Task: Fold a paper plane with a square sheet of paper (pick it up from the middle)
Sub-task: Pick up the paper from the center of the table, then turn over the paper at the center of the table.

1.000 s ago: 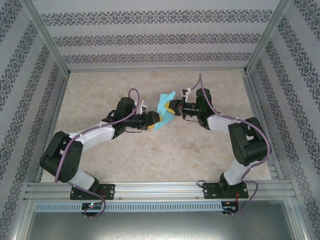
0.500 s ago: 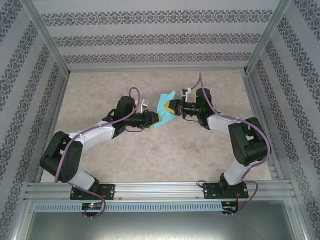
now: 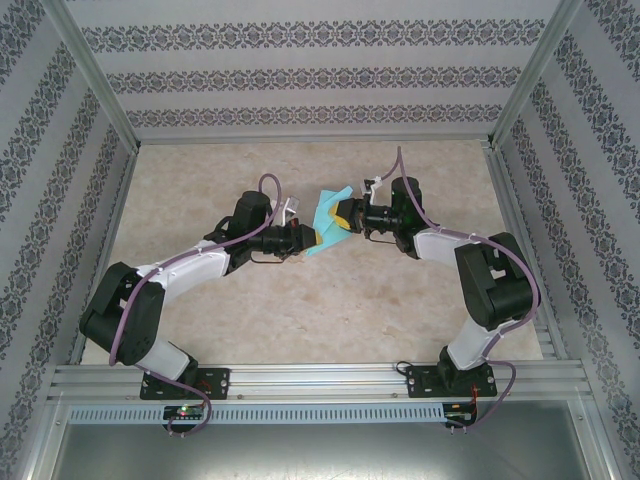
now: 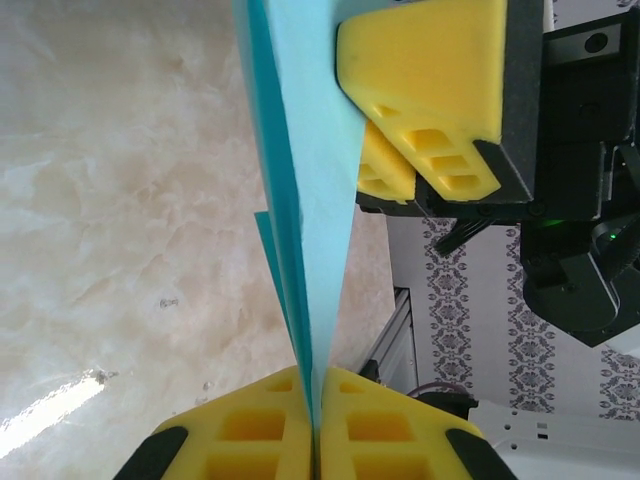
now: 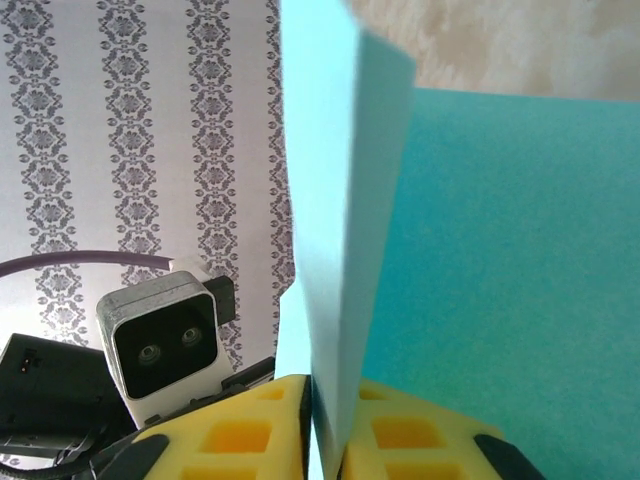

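Sheet of paper [image 3: 326, 206], turquoise and folded, is held edge-up above the worktop's [image 3: 300, 310] middle, pinched in the closed left tool [image 4: 313, 392]. The right tool [image 5: 326, 398] is set narrowly around it, grip unclear.

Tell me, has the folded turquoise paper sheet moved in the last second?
No. The folded turquoise paper sheet keeps its place relative to the beige marbled table's far edge.
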